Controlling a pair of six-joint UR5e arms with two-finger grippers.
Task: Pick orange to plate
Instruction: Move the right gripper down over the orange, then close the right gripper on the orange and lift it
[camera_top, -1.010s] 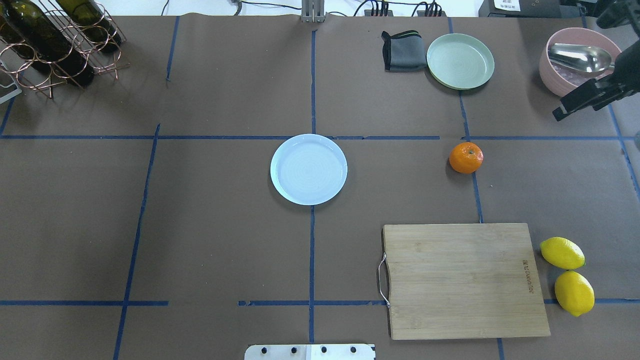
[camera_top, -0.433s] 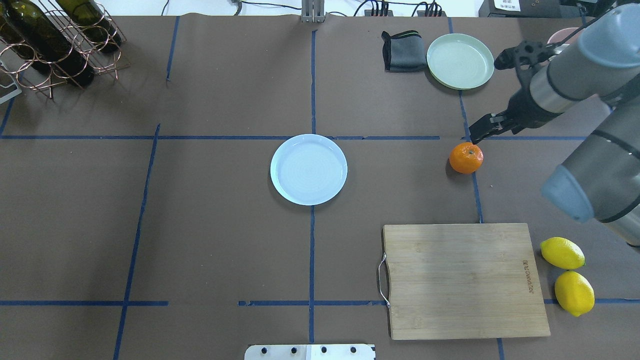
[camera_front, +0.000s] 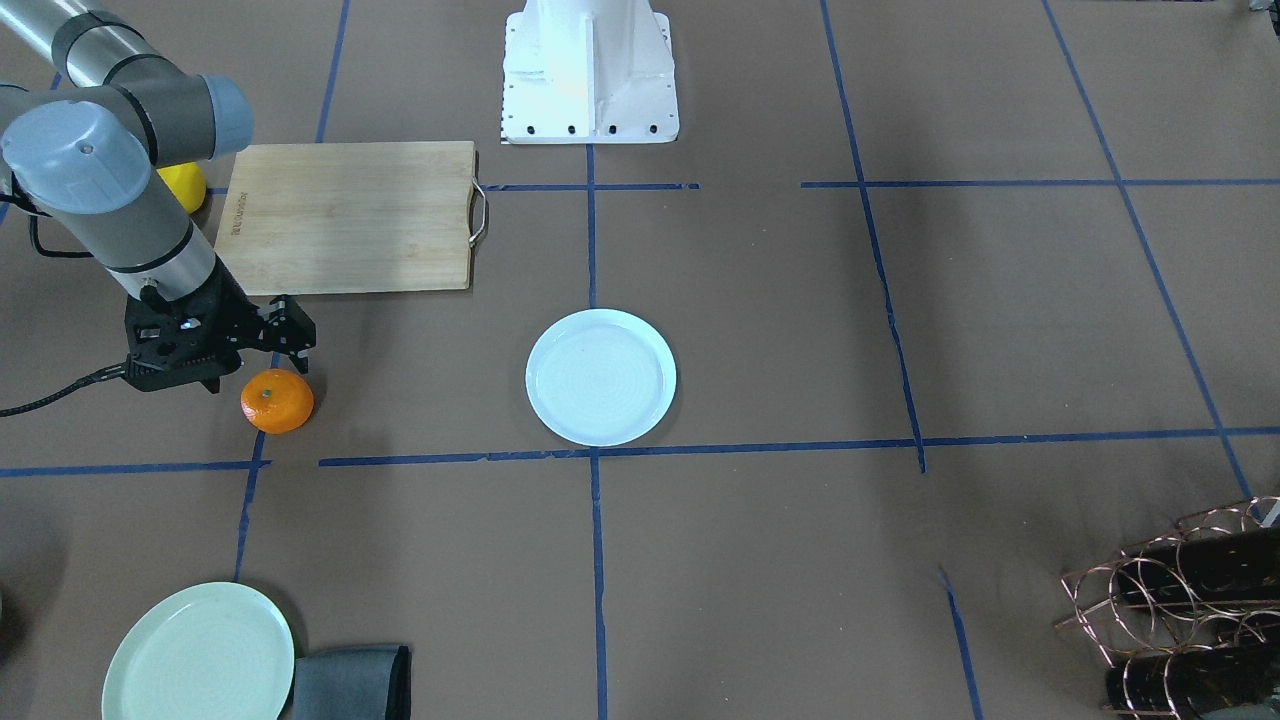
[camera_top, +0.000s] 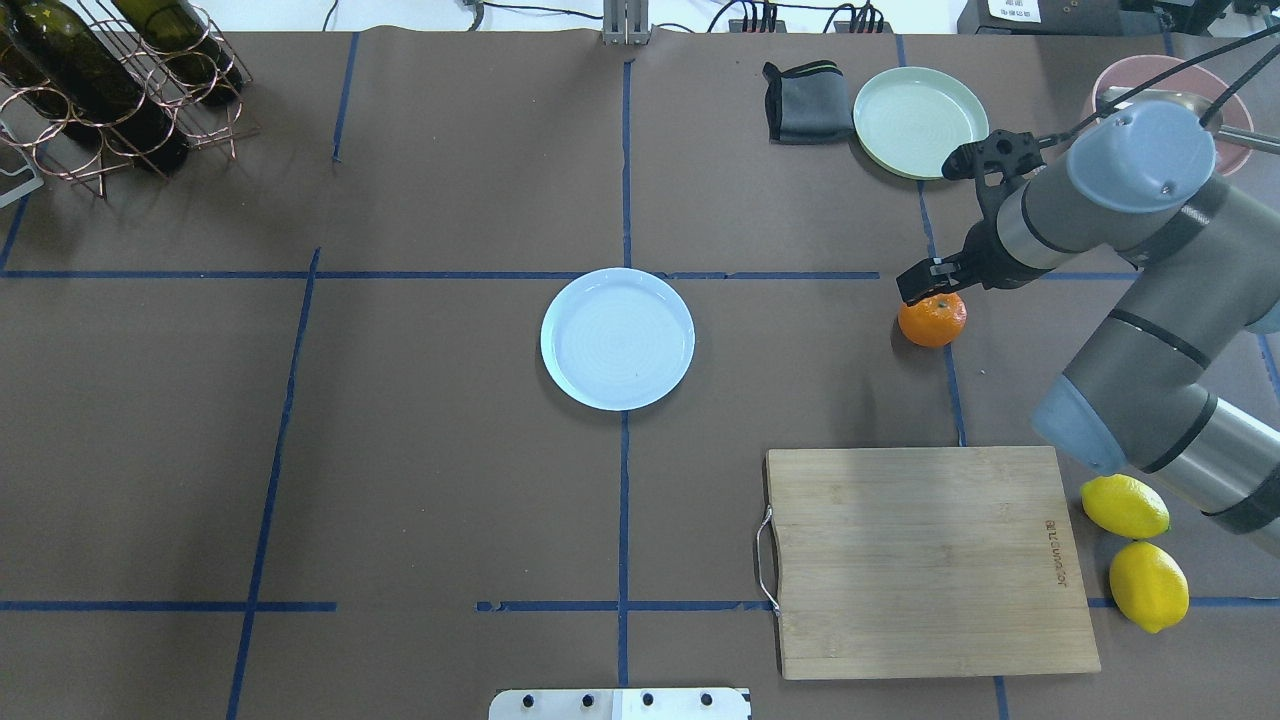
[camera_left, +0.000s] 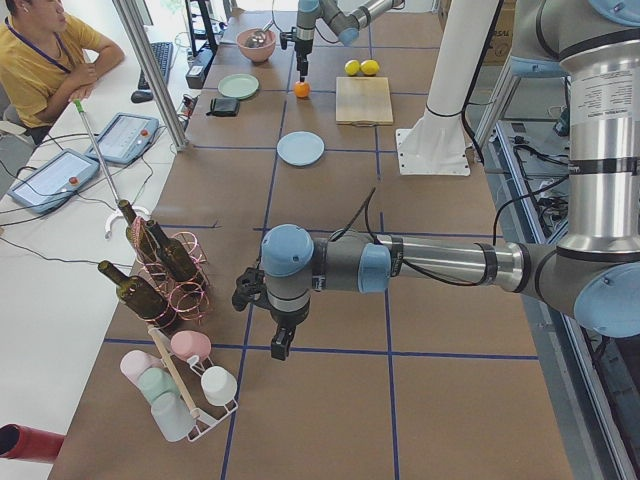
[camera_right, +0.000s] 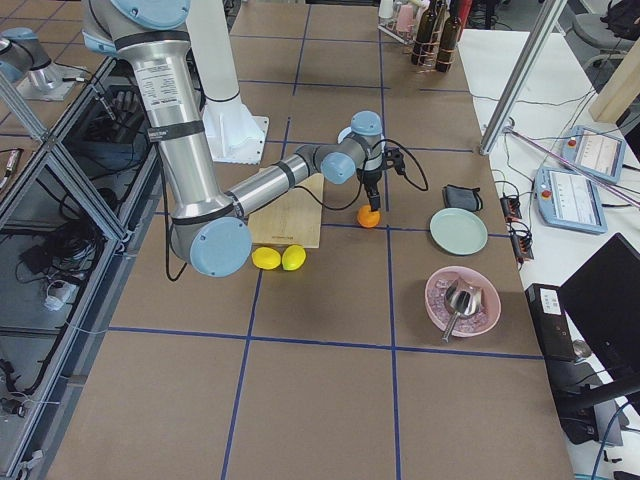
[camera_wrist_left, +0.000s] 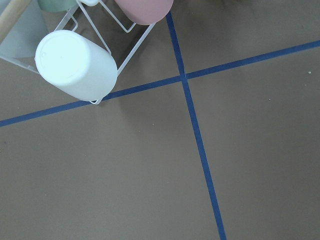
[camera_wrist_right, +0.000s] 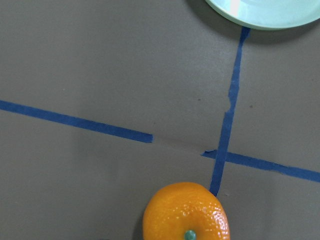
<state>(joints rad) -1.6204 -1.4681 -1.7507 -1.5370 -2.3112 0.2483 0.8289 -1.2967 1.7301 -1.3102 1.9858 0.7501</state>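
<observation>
Since a second ago the right arm (camera_top: 1080, 220) has swung in from the right edge of the bench (camera_top: 450, 450). From above, the right arm's jaws now hang over the far edge of the orange (camera_top: 932, 318), not over its middle. The orange has not moved. It sits on the bench on a line of blue tape (camera_top: 954, 400), well apart from the plate (camera_top: 617, 338) in the middle. From the front, the jaws are low and just behind the orange, and they are apart. From the right end, they look to be right above the fruit. From the left end, the left arm's jaws hang far off near a cup rack (camera_left: 185, 395), and I cannot tell if they are apart or together. The right wrist camera shows the orange at the very bottom of its picture, so the aim looks a bit off. That is the worry: if the jaws squeeze there, they may catch only the edge, and the round fruit could roll or pop away. A weak hold could also drop it on the long trip to the plate. The orange is round and a bit flat, so it has no real long side. Its short way stands up and down, and its green stem dot points up.
</observation>
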